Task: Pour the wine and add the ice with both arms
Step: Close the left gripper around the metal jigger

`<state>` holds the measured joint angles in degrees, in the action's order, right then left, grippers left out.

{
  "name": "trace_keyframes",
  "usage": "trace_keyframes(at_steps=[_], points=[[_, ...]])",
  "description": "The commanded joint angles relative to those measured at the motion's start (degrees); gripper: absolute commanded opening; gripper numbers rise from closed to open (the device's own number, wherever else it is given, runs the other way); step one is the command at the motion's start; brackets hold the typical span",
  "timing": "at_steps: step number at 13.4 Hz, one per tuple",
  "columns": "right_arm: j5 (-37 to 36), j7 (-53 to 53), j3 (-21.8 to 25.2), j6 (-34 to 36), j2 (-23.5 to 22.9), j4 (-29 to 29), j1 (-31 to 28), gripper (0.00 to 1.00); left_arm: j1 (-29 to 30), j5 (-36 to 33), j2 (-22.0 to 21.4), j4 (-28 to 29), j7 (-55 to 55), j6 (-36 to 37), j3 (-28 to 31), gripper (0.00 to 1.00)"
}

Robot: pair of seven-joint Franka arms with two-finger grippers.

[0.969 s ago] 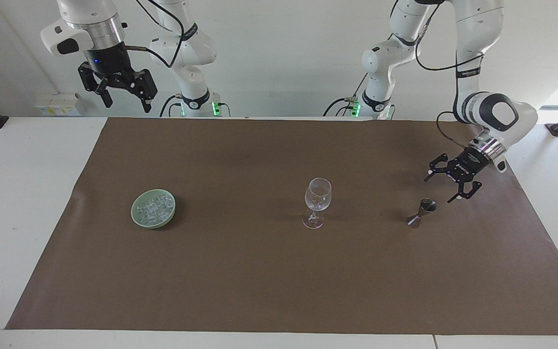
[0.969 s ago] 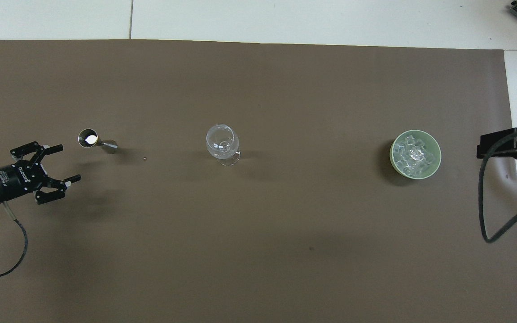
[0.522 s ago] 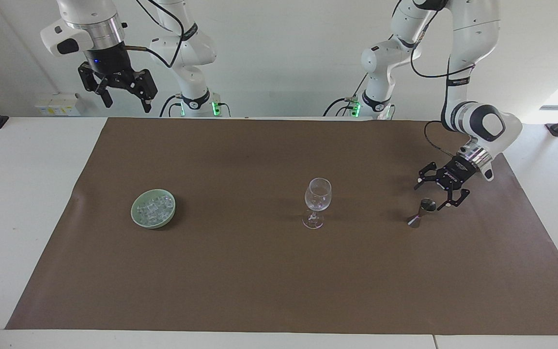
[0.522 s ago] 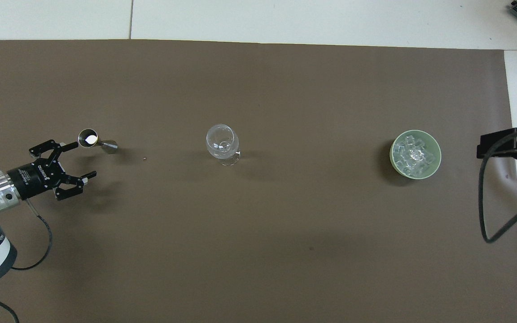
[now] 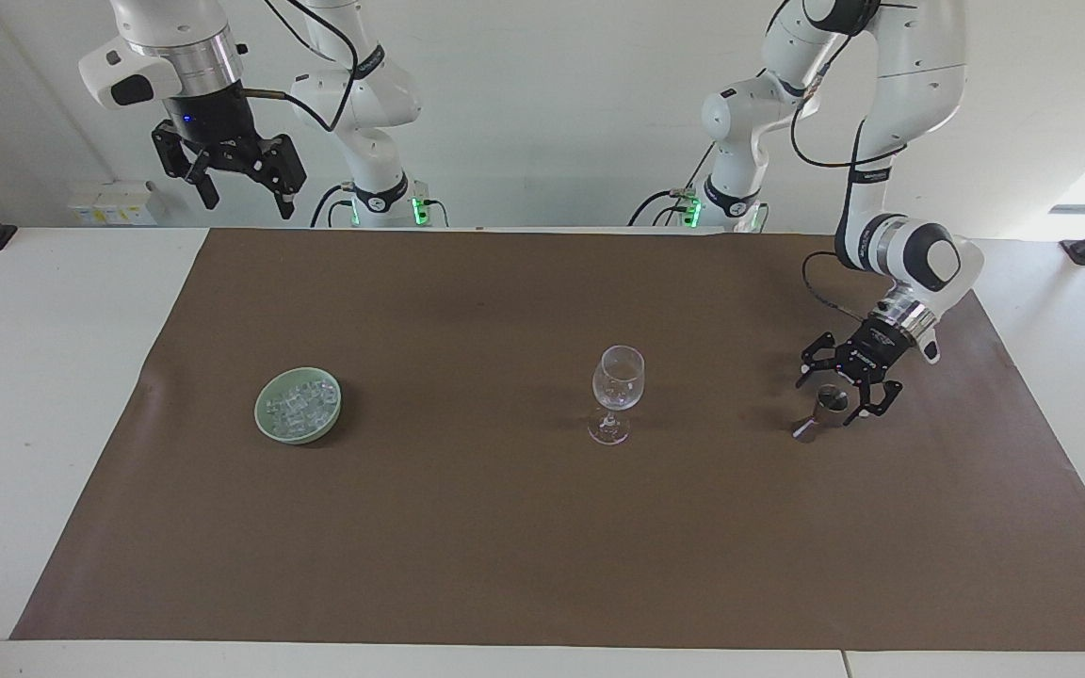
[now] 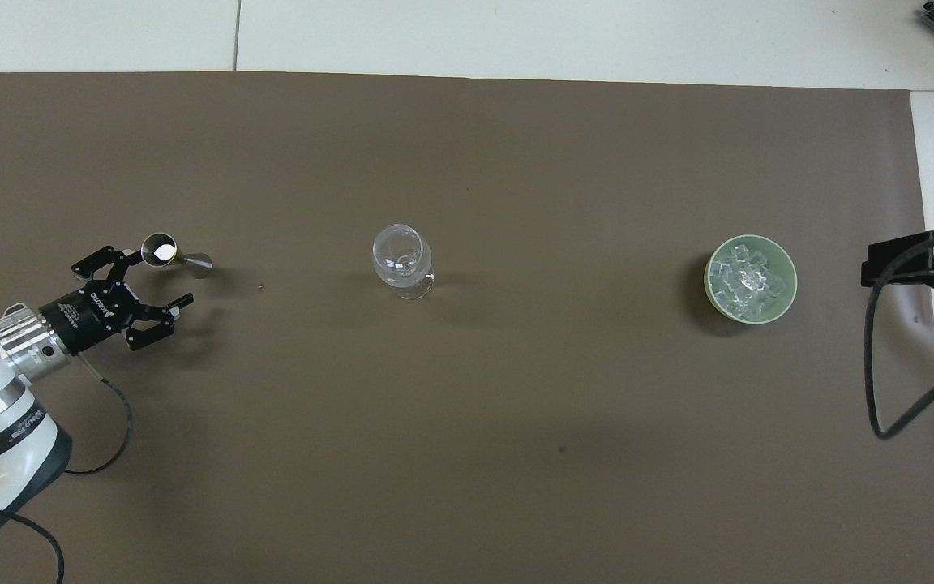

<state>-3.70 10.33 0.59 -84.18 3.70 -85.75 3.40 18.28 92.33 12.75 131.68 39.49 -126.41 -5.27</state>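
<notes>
**Left gripper spread at the jigger**

One jigger [image 5: 823, 413], one wine glass [image 5: 617, 391], one green bowl [image 5: 299, 405] of ice [image 5: 299, 402] toward the right arm's end – all apart on the tabletop's brown mat [image 5: 524, 546]. Left gripper [image 5: 830, 384]: jaws wide, empty, flanking the jigger. Right gripper [image 5: 246, 193] waits aloft – jaws apart, empty

This is a robotics lab: two white arms [image 5: 891, 113] with trailing black cables and green-lit bases stand at the top of the frame against a bare white wall, bolted at a white table [image 5: 43, 377] covered by a plain brown sheet [image 5: 505, 546].
</notes>
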Motion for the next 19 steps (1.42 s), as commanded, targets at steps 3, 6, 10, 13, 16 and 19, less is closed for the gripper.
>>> trace_keyframes(at_steps=[3, 6, 10, 13, 16, 19], points=[[0.36, -0.93, -0.06, -0.63, 1.31, -1.7, -0.15, 1.0, -3.51, 8.02, 0.79, -0.11, -3.53, -2.87, 0.53, 1.0], [0.36, -0.93, -0.06, -0.63, 1.31, -1.7, -0.15, 1.0, -3.87, 8.39, 1.49, -0.38, -3.72, -3.23, 0.53, 1.0], [0.36, -0.93, -0.06, -0.63, 1.31, -1.7, -0.15, 1.0, -3.95, 9.53, 1.93, -0.46, -3.89, -3.41, 0.53, 0.81], [0.36, -0.93, -0.06, -0.63, 1.31, -1.7, -0.15, 1.0, -3.95, 11.47, 1.93, -1.08, -4.07, -3.23, 0.53, 0.81], [0.36, -0.93, -0.06, -0.63, 1.31, -1.7, -0.15, 1.0, -3.95, 12.0, 2.02, -1.43, -4.07, -3.23, 0.53, 0.65], [0.36, -0.93, -0.06, -0.63, 1.31, -1.7, -0.15, 1.0, -3.95, 12.0, 2.02, -1.34, -4.07, -3.23, 0.53, 0.53]])
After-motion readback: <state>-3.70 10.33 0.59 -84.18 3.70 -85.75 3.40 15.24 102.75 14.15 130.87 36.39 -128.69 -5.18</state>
